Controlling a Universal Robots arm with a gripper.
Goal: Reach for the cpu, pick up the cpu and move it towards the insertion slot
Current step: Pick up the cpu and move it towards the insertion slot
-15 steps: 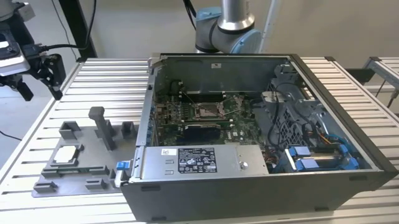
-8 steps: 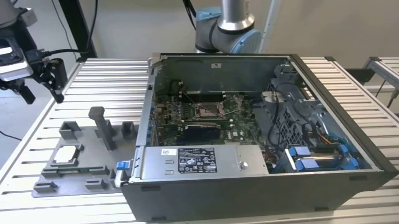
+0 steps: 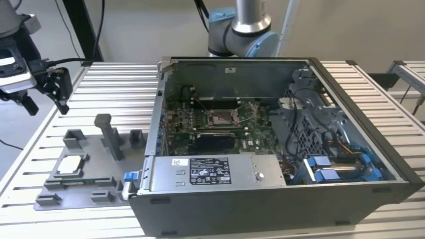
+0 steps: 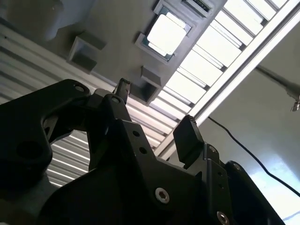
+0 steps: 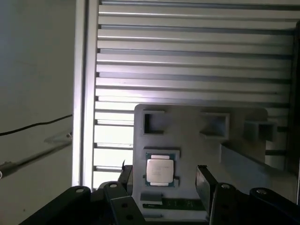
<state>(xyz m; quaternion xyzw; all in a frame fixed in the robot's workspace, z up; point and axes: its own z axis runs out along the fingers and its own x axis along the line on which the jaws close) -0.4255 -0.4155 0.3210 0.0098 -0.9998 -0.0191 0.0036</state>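
The cpu, a small silvery square chip, lies flat in a recess of the grey fixture plate at the exterior view's left. My gripper hangs open and empty well above the table, up and to the left of the plate. In both wrist views the cpu lies beyond the spread black fingertips, with clear space between it and the gripper. The insertion slot, a square metal-framed socket, sits on the green board inside the open computer case.
Grey blocks and an upright post rise from the fixture plate close to the cpu. The case walls stand to the plate's right in the exterior view. The slatted metal table carries everything. A black cable runs off the table's side.
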